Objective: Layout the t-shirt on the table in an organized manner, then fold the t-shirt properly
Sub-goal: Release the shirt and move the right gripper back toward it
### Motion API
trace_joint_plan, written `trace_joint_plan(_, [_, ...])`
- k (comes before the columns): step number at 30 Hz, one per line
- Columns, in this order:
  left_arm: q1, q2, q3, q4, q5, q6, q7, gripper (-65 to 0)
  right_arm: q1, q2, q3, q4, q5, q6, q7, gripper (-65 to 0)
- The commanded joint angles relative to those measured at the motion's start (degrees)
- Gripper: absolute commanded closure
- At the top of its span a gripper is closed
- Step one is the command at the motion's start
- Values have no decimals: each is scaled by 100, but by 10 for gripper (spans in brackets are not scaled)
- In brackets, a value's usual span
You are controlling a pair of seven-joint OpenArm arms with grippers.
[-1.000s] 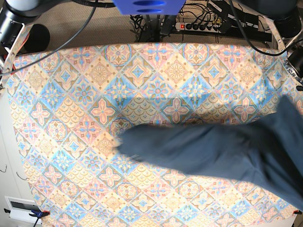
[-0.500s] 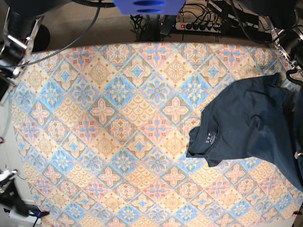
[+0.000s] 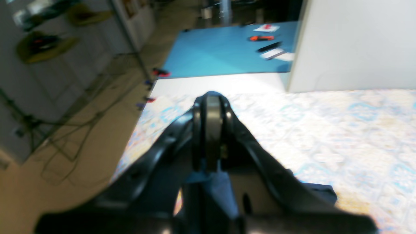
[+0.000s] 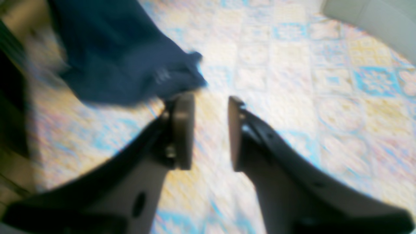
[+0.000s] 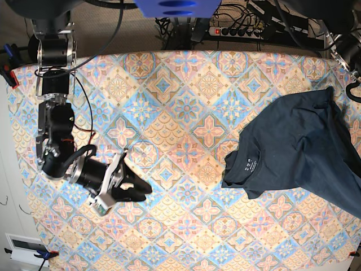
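Note:
The dark navy t-shirt (image 5: 293, 152) lies crumpled on the right part of the patterned table (image 5: 169, 113), neck label up, its right side running off the frame. In the left wrist view my left gripper (image 3: 211, 130) is shut on a fold of the t-shirt (image 3: 213, 182), with more of its fabric lying beside it. My right gripper (image 5: 141, 187) hovers over the table's left front, far from the shirt. The right wrist view shows this right gripper (image 4: 209, 130) open with nothing between its fingers, and the t-shirt (image 4: 123, 58) lies beyond its left finger (image 4: 183, 130).
A power strip with cables (image 5: 242, 31) lies behind the table's far edge. In the left wrist view the table (image 3: 325, 130) ends at the left over bare floor, with a blue mat (image 3: 227, 52) and a white panel (image 3: 354, 45) beyond.
The shirt swept from the table's middle to its right side and settled there. My right arm came into view at the left front, and its gripper has opened.

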Motion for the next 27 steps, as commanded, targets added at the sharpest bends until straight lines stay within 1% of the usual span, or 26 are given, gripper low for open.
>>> trace_joint_plan(1, [-19, -146, -173, 27, 172, 27, -143, 0, -38, 94, -222, 217, -311, 17, 73, -201])
trace_joint_plan(3, [174, -129, -287, 27, 497, 27, -143, 0, -240, 41, -855, 489, -1208, 17, 100, -228])
trace_joint_plan(4, [315, -129, -305, 27, 673, 27, -143, 0, -284, -11, -1110, 586, -1551, 17, 100, -232])
trace_joint_plan(7, [728, -129, -314, 19, 1262, 27, -143, 0, -319, -187, -1858, 814, -2500, 17, 100, -232])
trace_joint_plan(8, [930, -111, -314, -8, 1543, 27, -143, 0, -328, -266, -2148, 850, -2834, 17, 117, -232])
trace_joint_plan(10, [1431, -111, -314, -113, 2009, 27, -160, 0, -416, -337, -2701, 885, -3388, 17, 284, -232])
trace_joint_plan(11, [1677, -94, -314, -166, 2211, 27, -239, 0, -486, -337, -2939, 885, -3643, 17, 390, -232])
trace_joint_plan(13, [2284, 109, -314, -219, 2580, 27, -547, 0, -592, -346, -3326, 867, -4109, 17, 557, -232])
trace_joint_plan(16, [2961, 381, -314, -219, 3126, 27, -1092, 0, -697, -390, -3721, 814, -4619, 17, 662, -232])
trace_joint_plan(18, [3383, 619, -305, -219, 3547, 27, -1452, 0, -697, -627, -3994, 779, -5050, 17, 776, -232])
trace_joint_plan(20, [3682, 909, -287, -219, 3820, 27, -1743, 0, -688, -899, -4231, 674, -5551, 17, 908, -232])
trace_joint_plan(22, [3875, 1067, -279, -219, 3926, 27, -1874, 0, -697, -1058, -4398, 480, -5911, 17, 996, -232])
trace_joint_plan(24, [4051, 1164, -270, -219, 3890, 27, -1892, 0, -697, -1225, -4504, 199, -6228, 17, 1093, -232])
trace_joint_plan(27, [4209, 1348, -112, -219, 3873, 27, -1892, 0, -688, -1532, -4556, -188, -6527, 17, 1260, -232])
